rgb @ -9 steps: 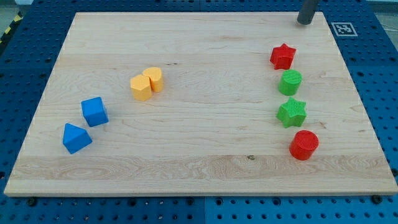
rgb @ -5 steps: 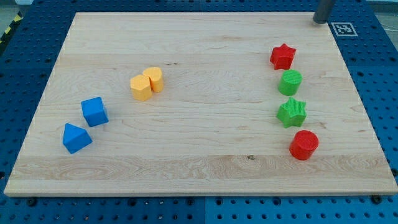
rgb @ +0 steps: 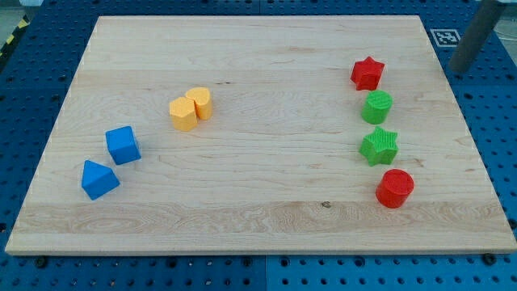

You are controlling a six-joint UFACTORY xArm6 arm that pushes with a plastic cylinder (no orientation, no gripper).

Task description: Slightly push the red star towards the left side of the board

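The red star point(rgb: 367, 73) sits on the wooden board point(rgb: 266, 186) at the upper right, at the top of a column of blocks. My tip point(rgb: 461, 69) is off the board's right edge, well to the right of the red star and about level with it. It touches no block.
Below the red star stand a green cylinder point(rgb: 376, 107), a green star point(rgb: 379, 146) and a red cylinder point(rgb: 395, 188). Two yellow blocks point(rgb: 191, 109) sit together left of centre. A blue cube point(rgb: 123, 145) and another blue block point(rgb: 99, 179) lie at the lower left.
My tip has moved right and down, from the board's top edge to beyond its right edge. No block has moved.
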